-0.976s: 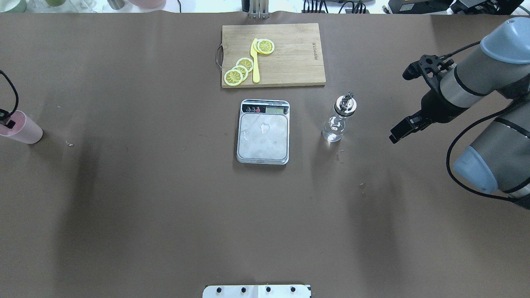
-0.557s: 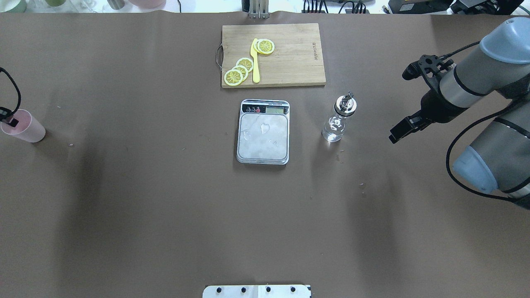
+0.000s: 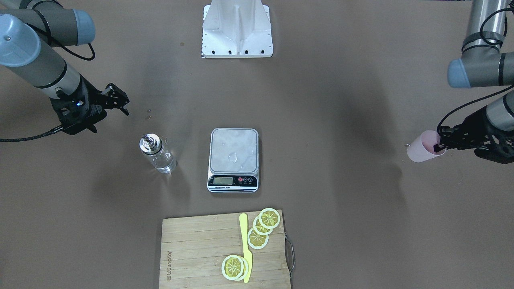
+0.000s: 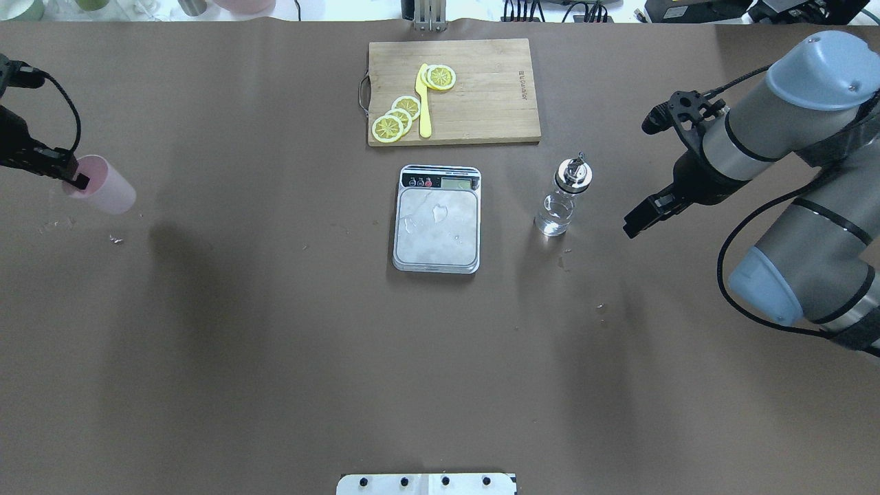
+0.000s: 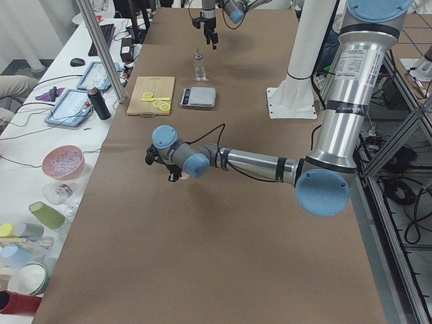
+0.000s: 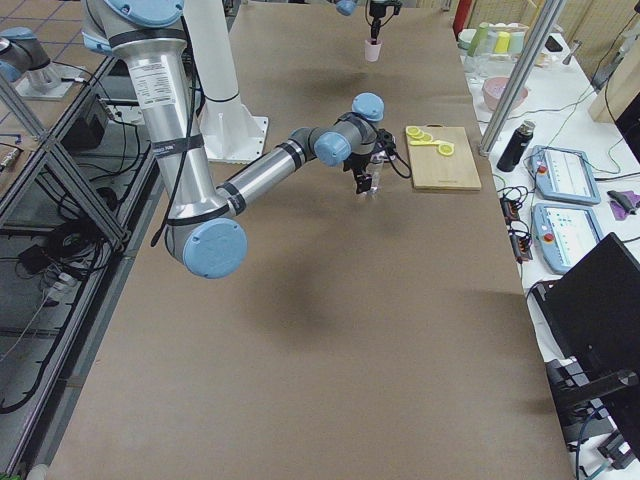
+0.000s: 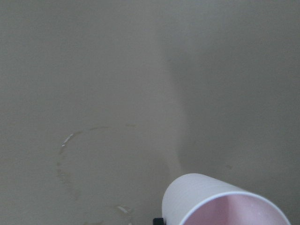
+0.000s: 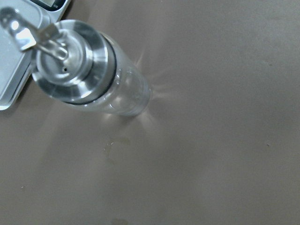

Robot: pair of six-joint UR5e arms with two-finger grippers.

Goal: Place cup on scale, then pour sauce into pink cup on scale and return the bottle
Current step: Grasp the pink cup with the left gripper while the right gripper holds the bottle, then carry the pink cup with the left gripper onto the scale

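Observation:
The pale pink cup [image 4: 106, 189] hangs tilted over the table's far left, with my left gripper [image 4: 77, 179] shut on its rim; the cup [image 3: 418, 149] shows the same from the front, and its rim fills the lower corner of the left wrist view [image 7: 220, 201]. The scale [image 4: 437, 237] sits mid-table with only water drops on its plate. To its right stands the clear glass bottle [image 4: 558, 206] of colourless sauce, with a silver cap [image 8: 70, 61]. My right gripper [image 4: 636, 221] hovers open a little to the right of the bottle [image 3: 157, 155], apart from it.
A wooden cutting board [image 4: 488, 96] with lemon slices and a yellow knife [image 4: 424, 103] lies behind the scale. The robot's white base plate [image 3: 237, 36] is at the near edge. Cups and bowls stand beyond the far edge.
My left gripper has carried the pink cup to the right and farther from the table's left edge. The right arm has shifted left, closer to the bottle.

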